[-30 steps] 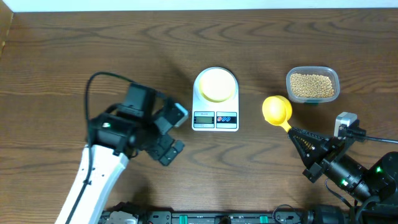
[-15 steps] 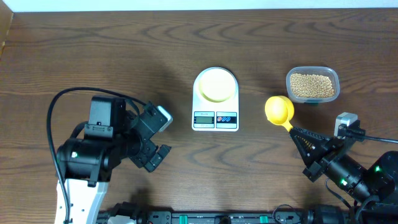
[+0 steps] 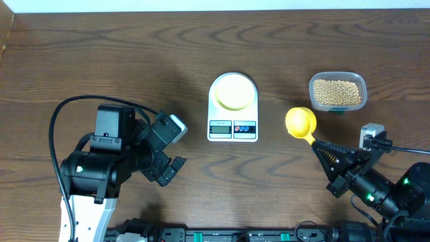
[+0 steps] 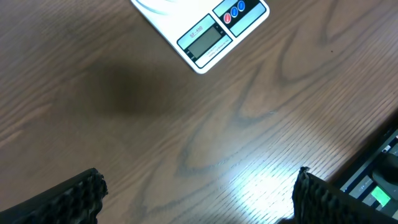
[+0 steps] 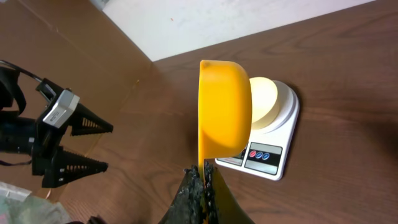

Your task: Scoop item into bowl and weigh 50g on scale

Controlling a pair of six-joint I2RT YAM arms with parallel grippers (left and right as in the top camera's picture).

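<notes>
The white scale (image 3: 232,107) stands mid-table with the pale cream bowl (image 3: 234,92) on its platform. Tan beans (image 3: 337,92) fill a clear tub at the right. My right gripper (image 3: 317,142) is shut on the handle of a yellow scoop (image 3: 299,122), which hangs between the scale and the tub; no beans show in it. The right wrist view shows the scoop (image 5: 224,112) on edge in front of the scale (image 5: 273,152) and bowl (image 5: 264,99). My left gripper (image 3: 180,146) stands open and empty, left of the scale. In the left wrist view, bare wood lies between its fingertips (image 4: 81,193).
A black equipment rail (image 3: 235,235) runs along the table's front edge. The left arm's black cable (image 3: 64,114) loops out to the left. The clear tub (image 3: 363,86) sits near the right rear of the table.
The left arm has risen a little and moved slightly to the left, away from the scale. The scoop has shifted only slightly.
</notes>
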